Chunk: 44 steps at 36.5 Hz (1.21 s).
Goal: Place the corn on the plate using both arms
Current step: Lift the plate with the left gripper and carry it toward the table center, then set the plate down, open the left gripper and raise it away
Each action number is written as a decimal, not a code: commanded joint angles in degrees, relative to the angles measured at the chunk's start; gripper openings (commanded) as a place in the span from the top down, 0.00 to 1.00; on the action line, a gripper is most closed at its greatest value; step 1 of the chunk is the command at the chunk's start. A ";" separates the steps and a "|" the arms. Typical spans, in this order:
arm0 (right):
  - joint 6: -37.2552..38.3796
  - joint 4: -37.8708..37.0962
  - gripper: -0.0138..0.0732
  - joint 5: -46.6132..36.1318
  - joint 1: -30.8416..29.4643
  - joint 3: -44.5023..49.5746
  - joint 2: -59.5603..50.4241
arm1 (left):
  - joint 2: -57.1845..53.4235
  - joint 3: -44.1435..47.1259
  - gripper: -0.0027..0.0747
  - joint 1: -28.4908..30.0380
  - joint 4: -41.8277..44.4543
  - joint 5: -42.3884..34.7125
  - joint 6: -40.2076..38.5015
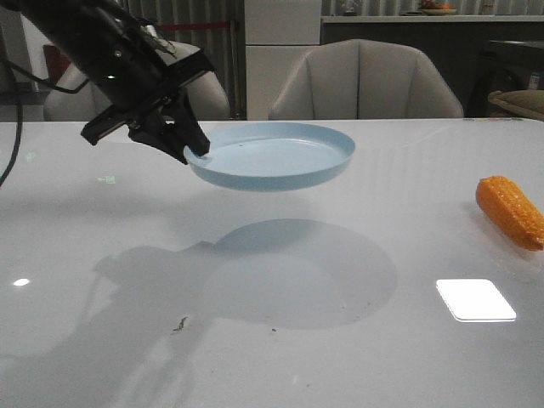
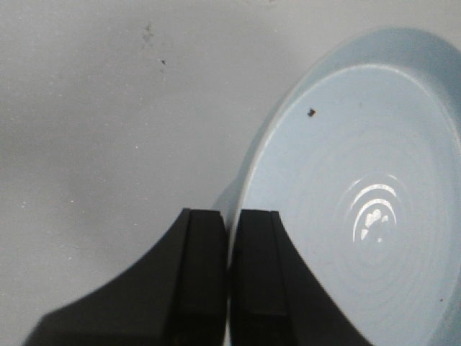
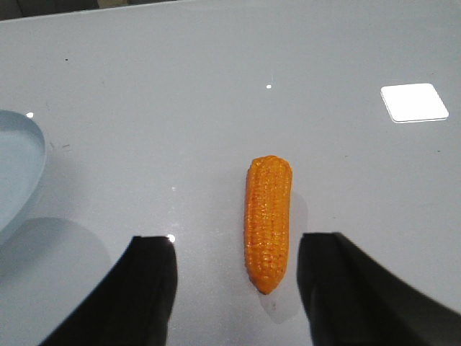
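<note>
My left gripper [image 1: 194,146] is shut on the left rim of the pale blue plate [image 1: 276,157] and holds it level in the air above the white table; the plate's shadow lies below it. In the left wrist view the two fingers pinch the plate's rim [image 2: 248,187]. The orange corn [image 1: 510,211] lies on the table at the far right. In the right wrist view the corn [image 3: 268,220] lies between my open right gripper's [image 3: 238,249] fingers, closer to one of them, tapered end toward the camera. The right gripper is out of the front view.
The white table [image 1: 102,340] has a bright light reflection [image 1: 475,299] at the front right and a few small dark specks near the middle. Grey chairs [image 1: 365,81] stand behind the far edge. The plate's edge [image 3: 18,173] shows in the right wrist view.
</note>
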 commanded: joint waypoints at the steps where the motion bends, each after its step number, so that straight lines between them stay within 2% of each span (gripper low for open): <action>1: -0.21 0.02 0.28 -4.11 -0.32 -1.98 -0.42 | -3.30 -1.93 0.83 -1.96 1.83 -2.42 -0.27; 7: -0.21 0.02 0.28 -4.11 -0.32 -1.98 -0.42 | -2.33 -1.22 0.83 -3.52 3.95 -2.93 -0.27; 16: -0.21 0.02 0.28 -4.11 -0.32 -1.98 -0.42 | 2.76 -1.22 0.82 -3.65 3.53 0.21 -0.27; 20: -0.21 0.02 0.28 -4.05 -0.32 -1.98 -0.42 | 3.21 -1.22 0.77 -3.65 3.53 -0.29 -0.27; 28: -0.21 0.02 0.28 -4.10 -0.32 -1.98 -0.42 | 3.21 -2.94 0.56 -3.65 3.53 -1.07 -0.27; 32: -0.21 0.02 0.28 -4.10 -0.32 -1.98 -0.42 | 3.21 -5.00 0.49 -3.65 3.53 -0.84 -0.27; 44: -0.21 0.02 0.28 -4.04 -0.32 -1.98 -0.42 | 1.97 -15.71 0.48 -2.01 4.22 4.24 0.08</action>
